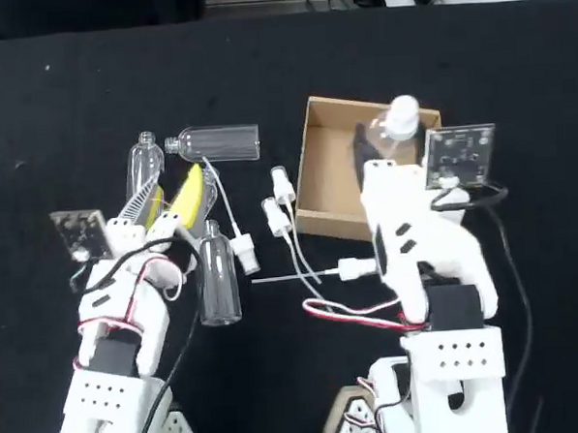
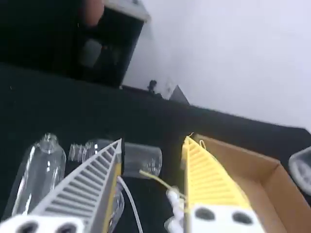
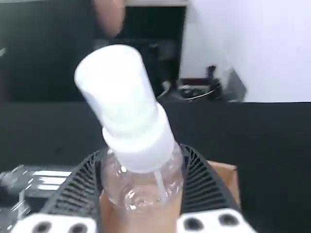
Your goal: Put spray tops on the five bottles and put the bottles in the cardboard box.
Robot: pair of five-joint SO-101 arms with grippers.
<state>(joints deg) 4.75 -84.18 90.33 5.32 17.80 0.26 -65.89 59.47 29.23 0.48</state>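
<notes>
While the right gripper (image 3: 143, 162) is clamped on the upper body of a clear bottle (image 3: 138, 194), spray top (image 3: 121, 97) fitted, it hangs over the far side of the cardboard box (image 1: 310, 162). Fingers of the left gripper (image 2: 150, 174) partly open, holding nothing, above four bare bottles (image 1: 212, 143) on the table (image 1: 455, 53). Judgement: empty thin plastic, so light, smooth, apt to slip or dent; best gripped round the body just under the shoulder. No label or legible writing on bottles or box.

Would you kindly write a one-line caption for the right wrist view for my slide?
Right gripper holds a clear bottle, white spray top fitted, over the cardboard box.
</notes>
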